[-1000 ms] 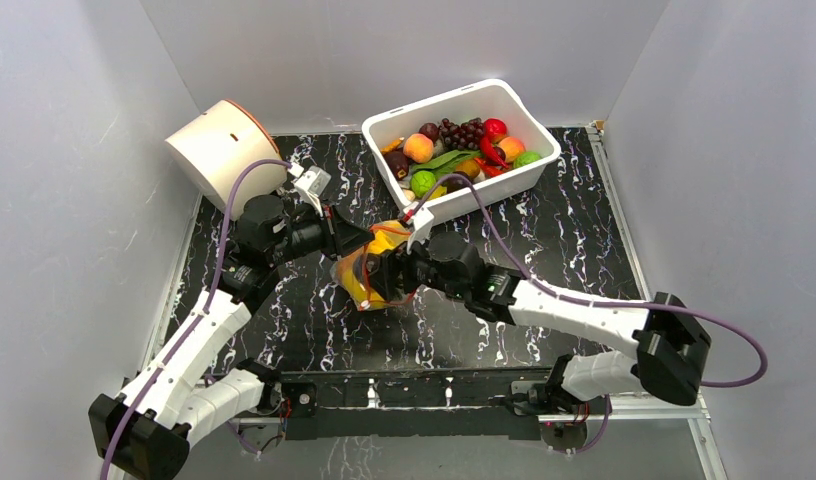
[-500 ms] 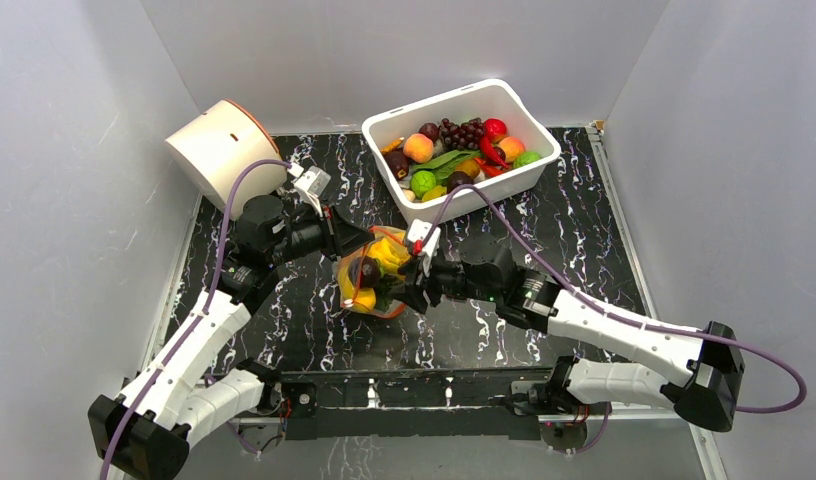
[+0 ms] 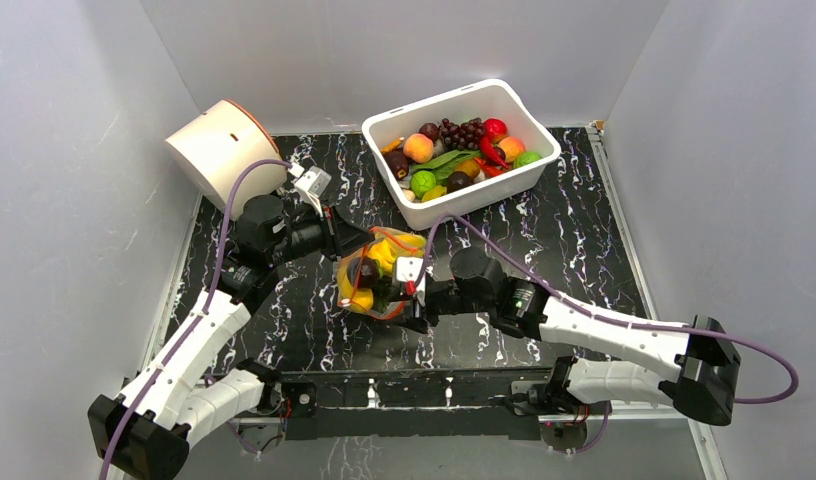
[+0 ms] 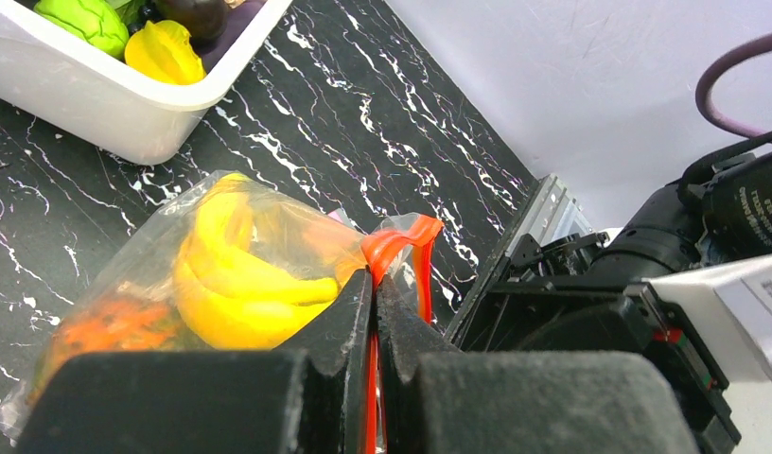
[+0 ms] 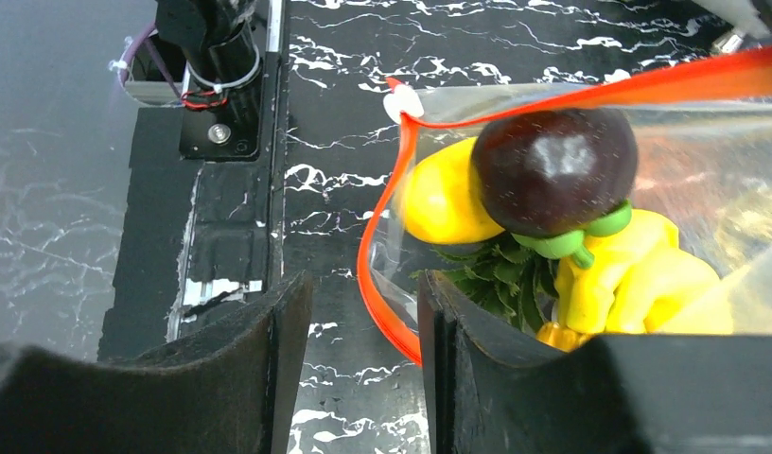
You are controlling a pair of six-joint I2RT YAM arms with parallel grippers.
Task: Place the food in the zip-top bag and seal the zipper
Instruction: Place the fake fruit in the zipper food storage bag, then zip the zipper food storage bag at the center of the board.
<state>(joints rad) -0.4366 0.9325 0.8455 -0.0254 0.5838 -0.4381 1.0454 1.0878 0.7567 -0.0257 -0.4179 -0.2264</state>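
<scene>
clear bag (image 5: 742, 194), red-orange zipper (image 5: 364, 267); yellow banana (image 4: 233, 276), dark purple fruit (image 5: 554, 170); black white-veined table (image 3: 584, 232)

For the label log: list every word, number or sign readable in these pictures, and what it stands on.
No text can be read anywhere.
Faint pale print on the black motor housing: too blurred to read.
Dark marks on the white casing: cut off at the picture's edge, unreadable.

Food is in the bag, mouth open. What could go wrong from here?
1. The dark purple fruit sits at the open mouth of the zip-top bag; it could roll out or block the zipper.
2. The right claw is open at a curved loop of strip; closing may crumple or miss it.
3. The left claw pinches one spot, so a tug might pull it free.
</scene>
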